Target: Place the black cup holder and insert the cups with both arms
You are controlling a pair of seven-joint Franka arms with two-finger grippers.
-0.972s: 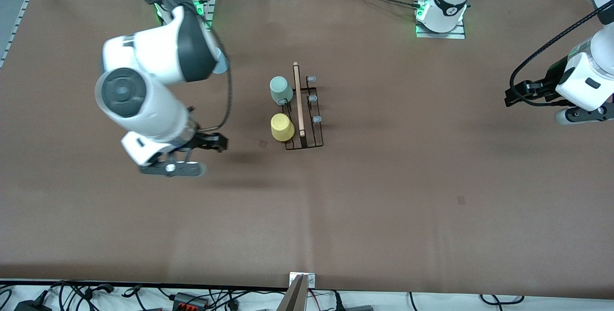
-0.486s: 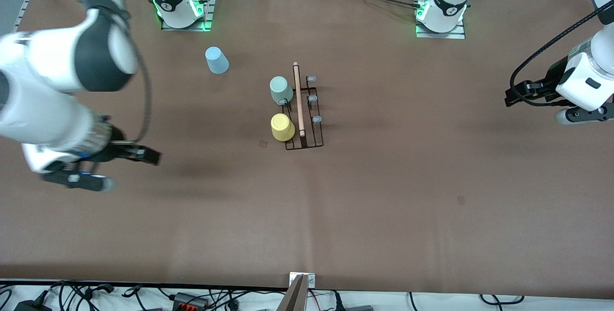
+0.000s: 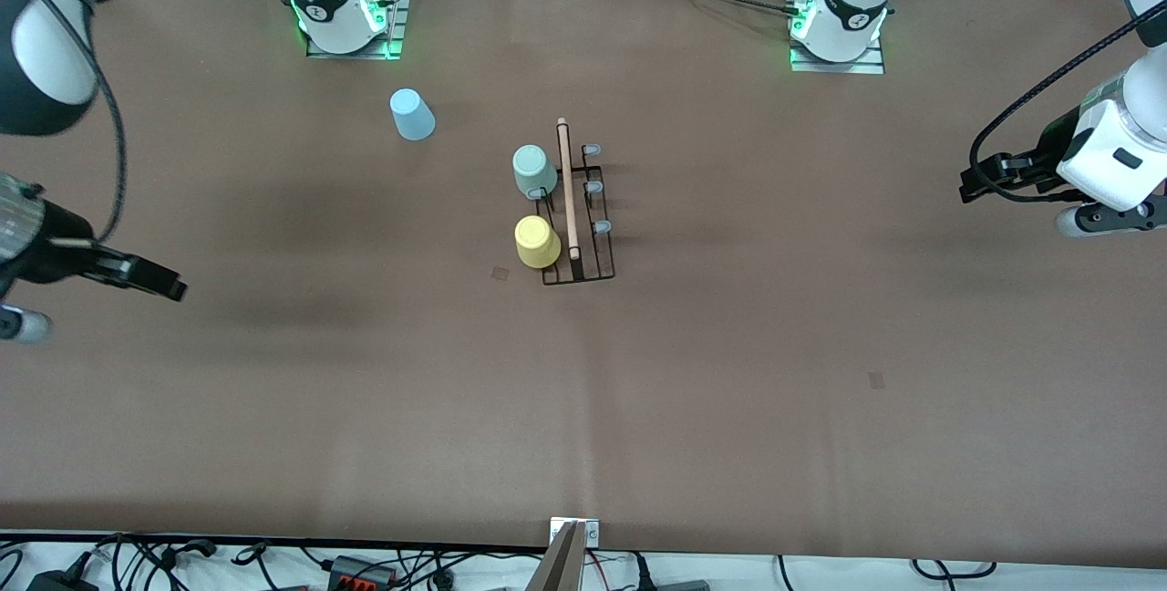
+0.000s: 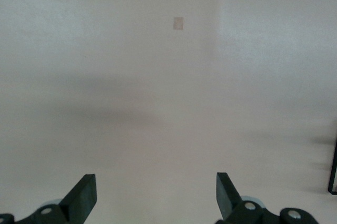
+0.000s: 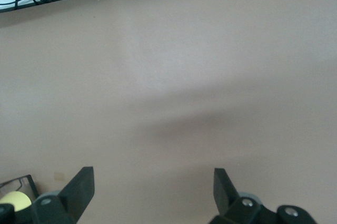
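Fetching the light blue cup (image 3: pixel 412 114), which stands alone near the right arm's base, risks toppling it. The black cup holder (image 3: pixel 576 208) mid-table carries the mint cup (image 3: pixel 533 171) and yellow cup (image 3: pixel 536 241). The right gripper (image 3: pixel 150 278) and left gripper (image 3: pixel 980 179) hang wide and empty over the table's ends.

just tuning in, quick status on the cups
Left gripper and right gripper open, empty. Mint cup and yellow cup on holder; blue cup loose. Nothing blocking.

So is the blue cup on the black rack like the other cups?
No, the blue cup stands alone on the table, apart from the black rack, toward the right arm's end.
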